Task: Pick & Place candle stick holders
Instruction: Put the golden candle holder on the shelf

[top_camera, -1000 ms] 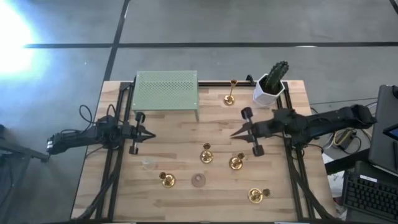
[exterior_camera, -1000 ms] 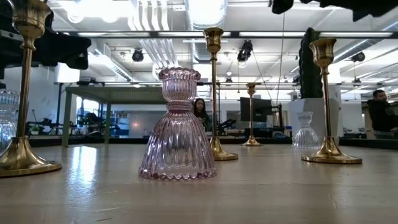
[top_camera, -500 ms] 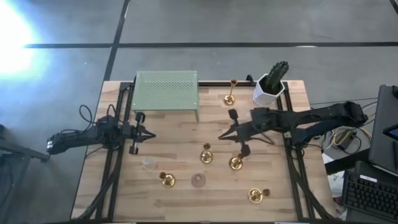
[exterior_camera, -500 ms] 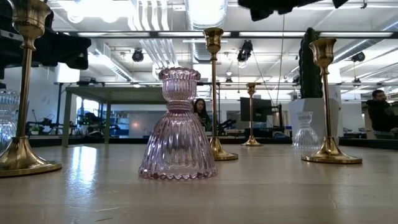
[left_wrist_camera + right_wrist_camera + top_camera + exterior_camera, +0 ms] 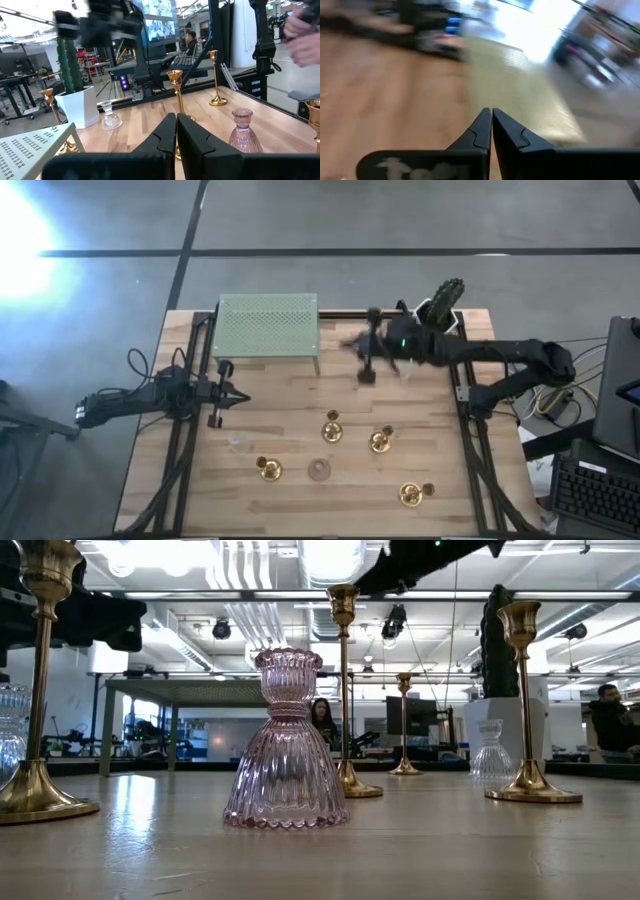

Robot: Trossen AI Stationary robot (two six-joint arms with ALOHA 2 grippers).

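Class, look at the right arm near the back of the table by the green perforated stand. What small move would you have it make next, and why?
Probably open the right gripper and line it up on the tall brass holder beside the cactus pot. Its fingers are shut and empty, it is up at the back by the green stand, and every holder stands ungrasped. The left gripper waits, shut, at the left.

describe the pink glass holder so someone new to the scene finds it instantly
Start at the green perforated shelf at the back of the wooden table, then come straight forward to the front edge. The pink glass holder stands there between two gold holders. It is the only ribbed, bell-shaped pinkish glass piece; its neighbours are shiny brass with thin stems.
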